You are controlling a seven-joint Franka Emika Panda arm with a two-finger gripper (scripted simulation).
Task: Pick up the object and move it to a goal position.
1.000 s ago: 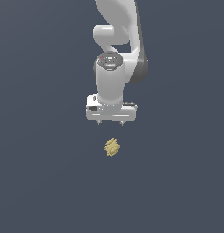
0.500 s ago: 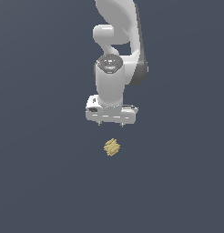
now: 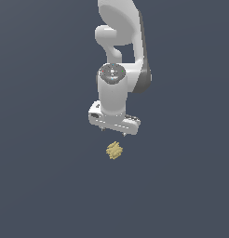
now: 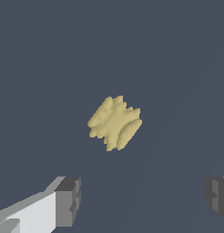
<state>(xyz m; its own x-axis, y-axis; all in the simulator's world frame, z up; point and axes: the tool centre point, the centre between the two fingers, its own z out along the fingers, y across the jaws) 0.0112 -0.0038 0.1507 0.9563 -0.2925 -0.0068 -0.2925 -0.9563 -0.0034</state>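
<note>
Where the exterior view takes in the whole scene, the surface [image 3: 42, 186] is a flat, even slate-blue field that fills the picture edge to edge, with no wall, seam or horizon to mark off a room. The wrist view shows the same plain dark ground [image 4: 177, 68] behind everything. On it lies the object [image 3: 114, 150], a small tan-yellow ridged clump, seen in the exterior view just below the white gripper [image 3: 113, 130] and apart from it. The white arm [image 3: 123, 32] comes in from the top of that view and bends down to the wrist. In the wrist view the object [image 4: 114, 123] sits unobstructed, with the two dark finger pads [image 4: 68, 200] spread wide apart and holding nothing, and no contact shows between them and the clump.
</note>
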